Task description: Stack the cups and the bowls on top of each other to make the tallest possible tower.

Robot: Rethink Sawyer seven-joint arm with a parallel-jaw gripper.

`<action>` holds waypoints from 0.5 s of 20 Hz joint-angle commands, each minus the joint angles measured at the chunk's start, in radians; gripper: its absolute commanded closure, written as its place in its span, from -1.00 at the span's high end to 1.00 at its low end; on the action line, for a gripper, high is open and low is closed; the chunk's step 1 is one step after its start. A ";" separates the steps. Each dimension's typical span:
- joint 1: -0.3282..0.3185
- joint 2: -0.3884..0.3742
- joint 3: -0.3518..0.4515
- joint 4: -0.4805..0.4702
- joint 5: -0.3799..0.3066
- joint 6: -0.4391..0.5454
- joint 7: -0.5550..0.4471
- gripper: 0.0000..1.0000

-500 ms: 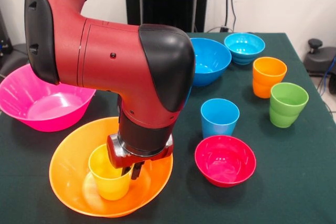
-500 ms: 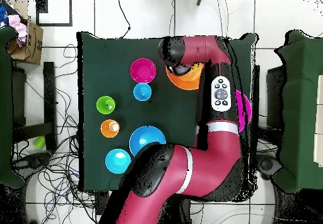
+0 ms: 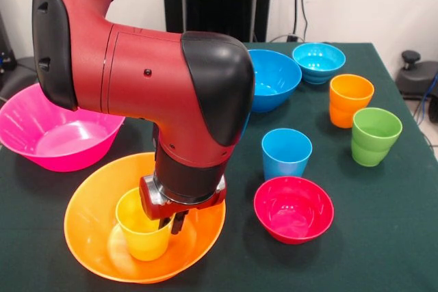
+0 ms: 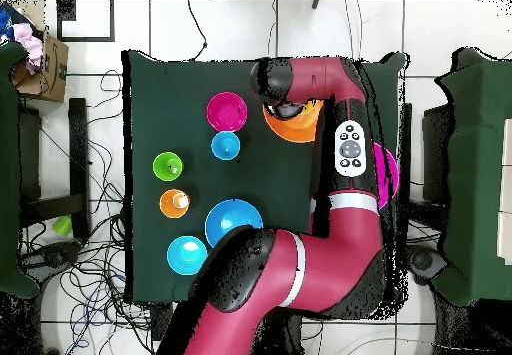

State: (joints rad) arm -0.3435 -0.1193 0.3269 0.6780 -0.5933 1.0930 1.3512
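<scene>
The large orange bowl (image 3: pixel 82 230) sits at the near left of the table, and the yellow cup (image 3: pixel 140 232) stands upright inside it. My gripper (image 3: pixel 171 222) comes straight down on the cup's right rim and is shut on it. The large pink bowl (image 3: pixel 48 135) lies behind the orange bowl. The light-blue cup (image 3: pixel 285 152) and the small red bowl (image 3: pixel 293 208) stand to the right. In the overhead view my wrist covers the cup, and only part of the orange bowl (image 4: pixel 298 126) shows. The small dark blue bowl is hidden.
The orange cup (image 3: pixel 350 99) and the green cup (image 3: pixel 374 135) stand near the right edge. The medium blue bowl (image 3: pixel 274 76) and the small cyan bowl (image 3: pixel 318 61) sit at the back. My bulky arm hangs over the table's left half.
</scene>
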 commanded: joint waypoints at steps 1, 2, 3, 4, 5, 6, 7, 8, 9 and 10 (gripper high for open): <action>0.006 0.096 0.041 0.062 -0.044 0.075 -0.343 -1.00; 0.006 0.095 0.039 0.064 -0.044 0.075 -0.343 -1.00; 0.005 0.094 0.038 0.067 -0.045 0.075 -0.343 -1.00; 0.006 0.094 0.036 0.065 -0.047 0.078 -0.343 -1.00; 0.005 0.094 0.035 0.066 -0.047 0.079 -0.344 -1.00; 0.004 0.092 0.033 0.070 -0.047 0.078 -0.343 1.00; 0.004 0.092 0.033 0.071 -0.048 0.078 -0.343 1.00; 0.004 0.091 0.032 0.072 -0.048 0.077 -0.342 1.00; 0.004 0.090 0.031 0.074 -0.048 0.076 -0.342 1.00; 0.003 0.089 0.032 0.076 -0.046 0.078 -0.344 1.00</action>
State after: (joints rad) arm -0.3435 -0.1054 0.3269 0.6783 -0.5937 1.0924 1.3509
